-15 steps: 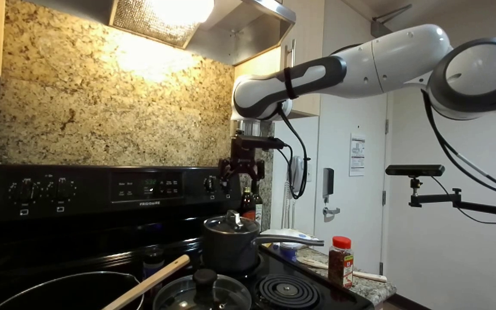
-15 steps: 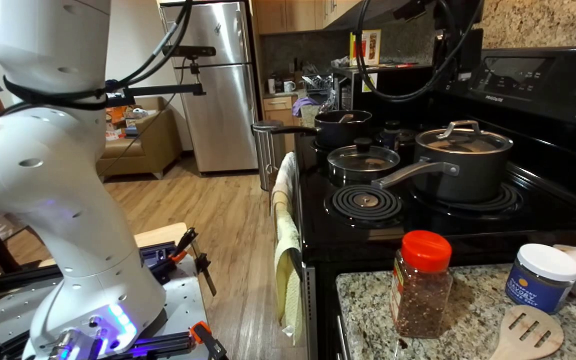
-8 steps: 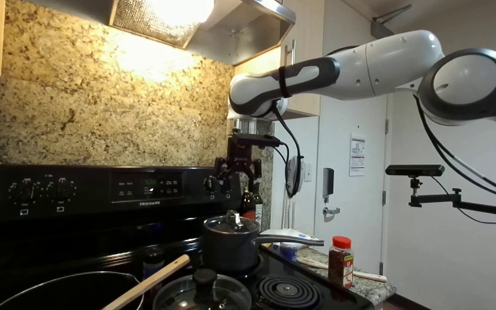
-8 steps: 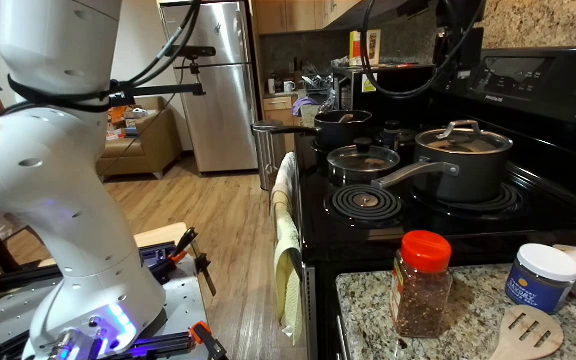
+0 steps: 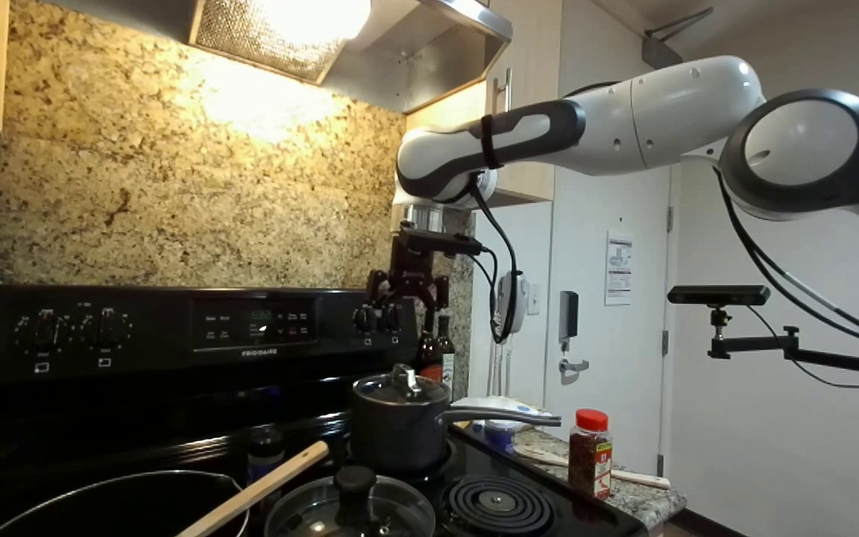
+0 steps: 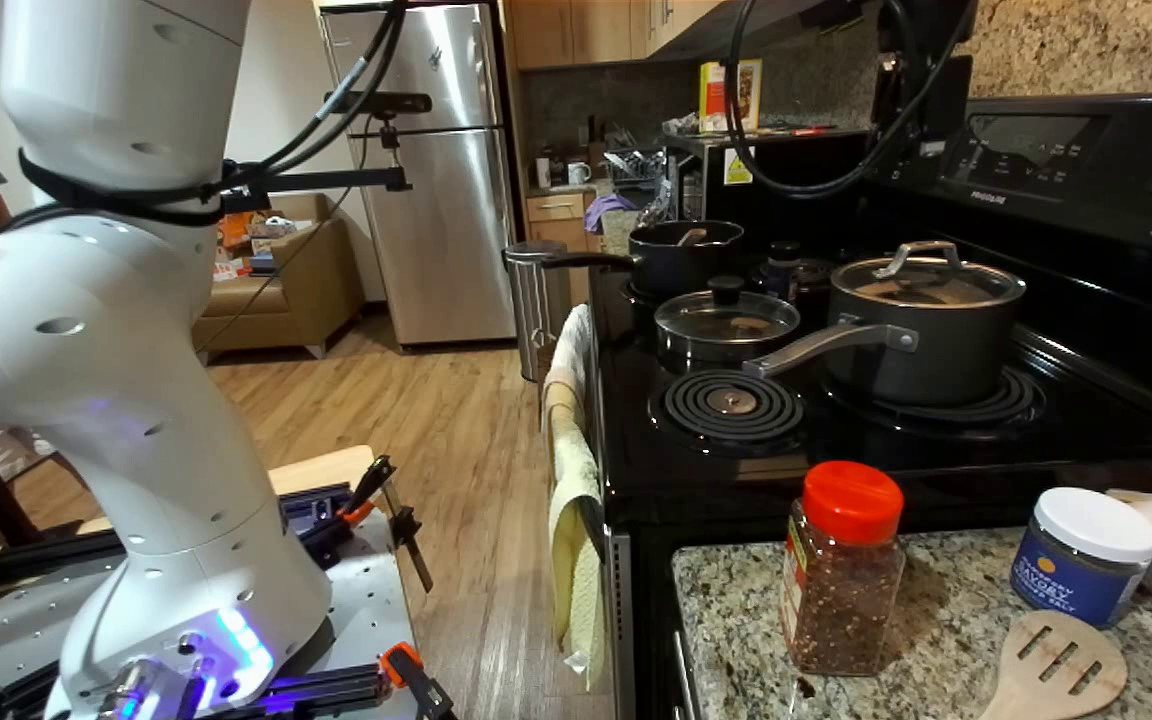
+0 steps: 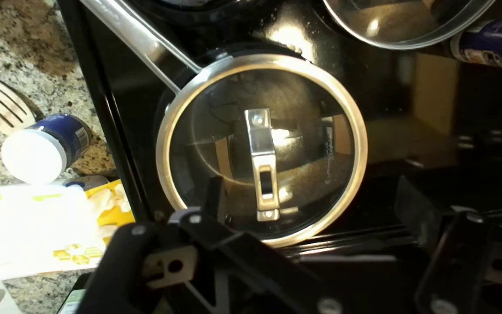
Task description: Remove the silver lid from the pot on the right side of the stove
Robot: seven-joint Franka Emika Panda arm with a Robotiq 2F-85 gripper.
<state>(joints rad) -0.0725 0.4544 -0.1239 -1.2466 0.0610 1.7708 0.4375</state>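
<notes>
Two fingers (image 7: 418,207) spread wide, hand (image 7: 311,195) well above silver lid (image 7: 263,148), lid on pot (image 6: 936,350)

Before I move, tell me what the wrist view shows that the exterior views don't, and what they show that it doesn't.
Only the wrist view: small, unreadable script on the silver-rimmed lid.
Only the exterior views: the red-capped jar, in both exterior views, and the fridge, in an exterior view.
Shared: the lid on the pot, with the pot's metal handle.
</notes>
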